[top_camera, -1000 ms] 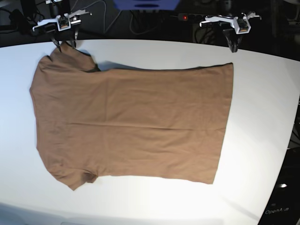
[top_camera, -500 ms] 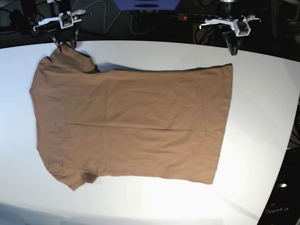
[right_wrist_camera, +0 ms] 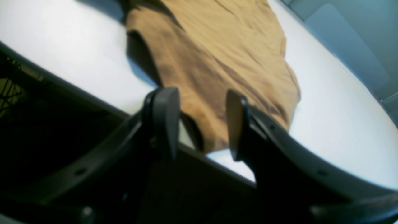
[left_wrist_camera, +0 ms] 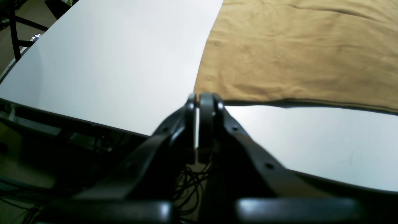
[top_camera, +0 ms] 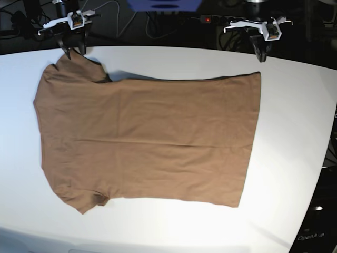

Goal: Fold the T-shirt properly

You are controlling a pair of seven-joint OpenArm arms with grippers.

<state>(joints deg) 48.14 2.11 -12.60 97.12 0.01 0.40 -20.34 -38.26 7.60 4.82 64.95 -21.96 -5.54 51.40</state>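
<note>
I see the T-shirt (top_camera: 147,139) spread flat across the table (top_camera: 295,132). My left gripper (left_wrist_camera: 203,101) is pressed together just off the hem corner. My right gripper (right_wrist_camera: 199,121) is spread, empty, by a sleeve.

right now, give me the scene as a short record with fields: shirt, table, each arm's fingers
shirt: brown T-shirt spread flat, sleeves toward the right arm's side, hem toward the left arm's side
table: white table, the shirt the only cloth on it
left fingers: left gripper shut, holding nothing, at the table's far edge near the hem corner
right fingers: right gripper open, its fingers apart on either side of a sleeve edge, not closed on it
fold: not yet begun
</note>
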